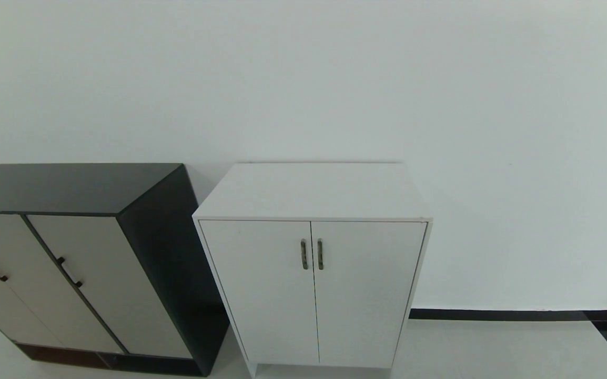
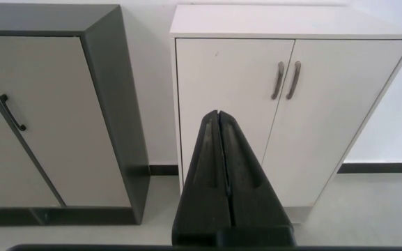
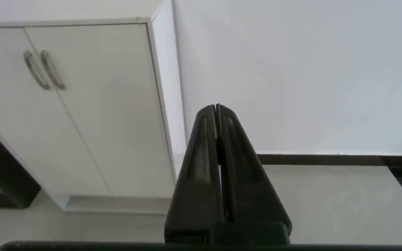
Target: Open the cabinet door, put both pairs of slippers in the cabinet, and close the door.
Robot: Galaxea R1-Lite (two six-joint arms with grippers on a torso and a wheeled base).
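Observation:
A white two-door cabinet (image 1: 314, 284) stands against the wall with both doors closed. Two vertical metal handles (image 1: 312, 254) sit side by side where the doors meet. In the left wrist view my left gripper (image 2: 219, 115) is shut with nothing in it, hanging well short of the cabinet (image 2: 284, 104) and facing its left door. In the right wrist view my right gripper (image 3: 217, 109) is shut and empty too, off to the cabinet's (image 3: 82, 104) right side, in front of the bare wall.
A black cabinet (image 1: 72, 263) with three beige doors and black handles stands close to the left of the white one. A dark baseboard (image 1: 519, 315) runs along the wall on the right. Open pale floor (image 1: 493, 350) lies right of the white cabinet.

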